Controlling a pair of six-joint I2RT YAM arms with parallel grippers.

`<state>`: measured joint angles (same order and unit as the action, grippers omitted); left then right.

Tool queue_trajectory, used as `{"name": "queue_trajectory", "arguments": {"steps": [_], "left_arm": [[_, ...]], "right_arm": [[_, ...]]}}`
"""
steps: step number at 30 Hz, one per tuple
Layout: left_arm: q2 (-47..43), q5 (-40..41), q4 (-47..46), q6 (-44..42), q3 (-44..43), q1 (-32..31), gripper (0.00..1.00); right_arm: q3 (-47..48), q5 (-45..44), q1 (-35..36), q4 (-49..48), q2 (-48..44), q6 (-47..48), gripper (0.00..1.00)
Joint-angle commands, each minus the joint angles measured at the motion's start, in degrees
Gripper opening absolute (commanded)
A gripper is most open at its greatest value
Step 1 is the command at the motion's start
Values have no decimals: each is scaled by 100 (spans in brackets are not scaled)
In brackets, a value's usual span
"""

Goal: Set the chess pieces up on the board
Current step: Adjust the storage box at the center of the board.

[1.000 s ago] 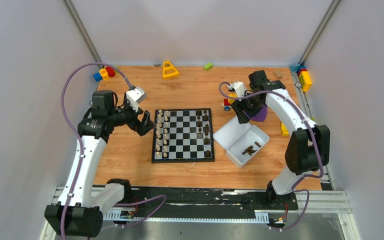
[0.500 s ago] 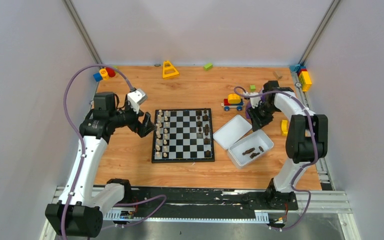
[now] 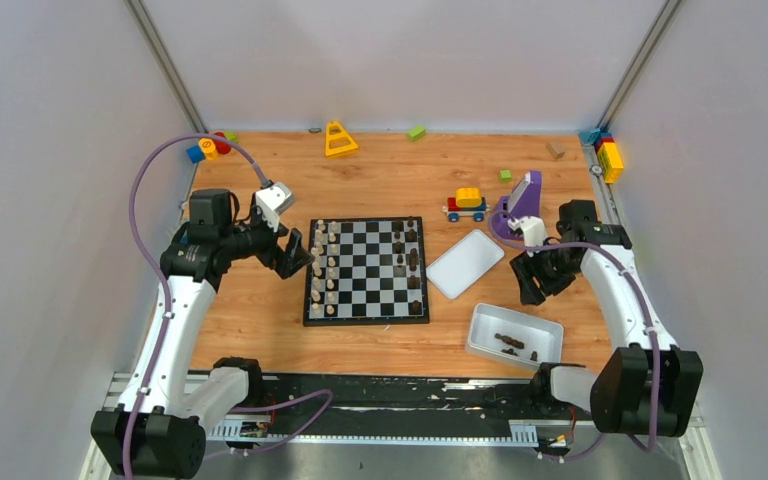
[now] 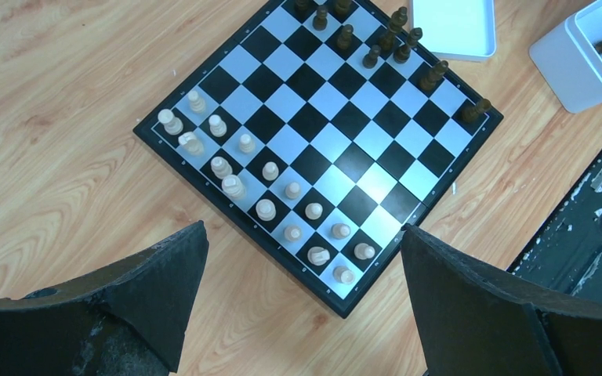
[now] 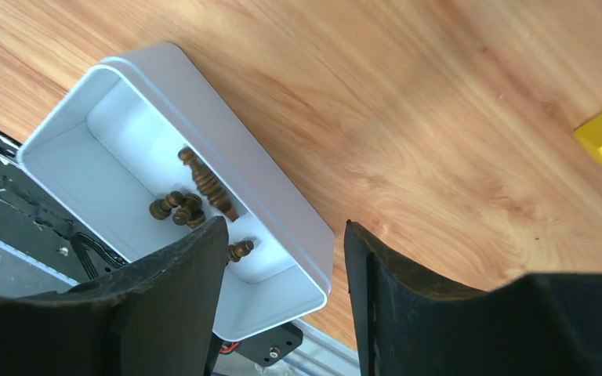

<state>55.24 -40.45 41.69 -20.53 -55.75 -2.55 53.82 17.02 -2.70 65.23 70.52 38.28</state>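
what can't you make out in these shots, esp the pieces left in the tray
1. Right wrist view: one of the fingers covers part of the white tray, so the count of dark pieces inside is unsure.
2. Left wrist view: the right edge cuts off the tray, the top edge the board's far corner.
3. Top view: the cream pieces are too small to tell their types.

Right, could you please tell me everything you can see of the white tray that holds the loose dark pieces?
The white tray is an open-topped rectangular box with rounded corners and a thin rim, smooth and plastic-looking. It lies flat on the wooden table near its front edge, right of the board and apart from it, slightly skewed. A handful of dark brown chess pieces lie toppled on its floor. The right gripper hangs open close by, not touching it.
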Motion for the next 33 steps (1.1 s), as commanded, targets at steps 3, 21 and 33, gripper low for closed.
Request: {"name": "queue_trajectory", "arguments": {"steps": [3, 21, 33], "left_arm": [[-63, 80, -190, -162, 3, 39, 100], [-30, 141, -210, -169, -3, 35, 100], [-20, 103, -242, -142, -15, 35, 100]], "right_arm": [[387, 1095, 228, 33, -168, 208, 61], [-179, 696, 1393, -1019, 845, -187, 55], [284, -68, 1400, -1551, 1450, -1216, 16]]}}
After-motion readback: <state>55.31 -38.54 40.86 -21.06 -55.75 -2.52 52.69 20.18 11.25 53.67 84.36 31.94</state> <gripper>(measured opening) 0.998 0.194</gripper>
